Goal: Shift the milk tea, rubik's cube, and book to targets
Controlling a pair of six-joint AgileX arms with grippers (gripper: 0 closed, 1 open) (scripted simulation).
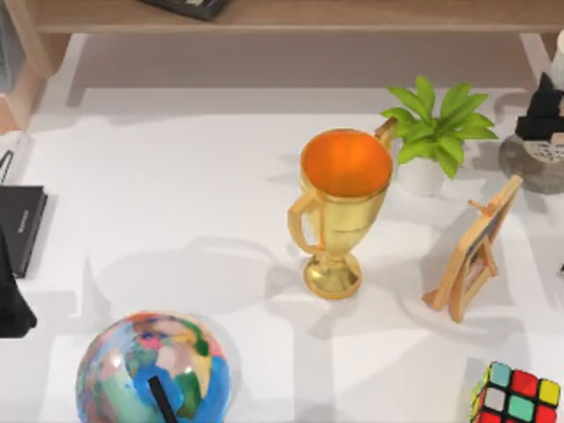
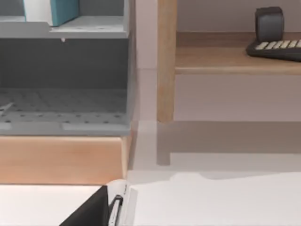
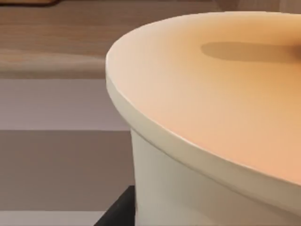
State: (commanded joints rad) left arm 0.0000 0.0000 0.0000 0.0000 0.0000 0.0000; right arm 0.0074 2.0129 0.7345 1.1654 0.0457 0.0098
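Note:
The milk tea [image 1: 558, 57] stands at the table's far right edge, its speckled foot on the round grey disc [image 1: 524, 163]. My right gripper [image 1: 539, 110] is a dark shape against the cup's side, and the cream lid [image 3: 211, 94] looms very close in the right wrist view. The rubik's cube [image 1: 515, 397] sits at the front right corner. A teal book [image 2: 61, 9] stands on the upper level of a grey rack [image 2: 70, 30]. The black slab [image 1: 19, 225] lies at the left edge. My left arm [image 1: 11, 304] is parked beside it.
A gold trophy [image 1: 339, 207] stands mid-table with a potted plant [image 1: 432, 132] behind it. A small wooden easel [image 1: 471, 251] is right of the trophy and a multicoloured globe [image 1: 154, 370] at the front left. A wooden shelf [image 1: 291, 18] with a keyboard [image 2: 277, 47] runs along the back.

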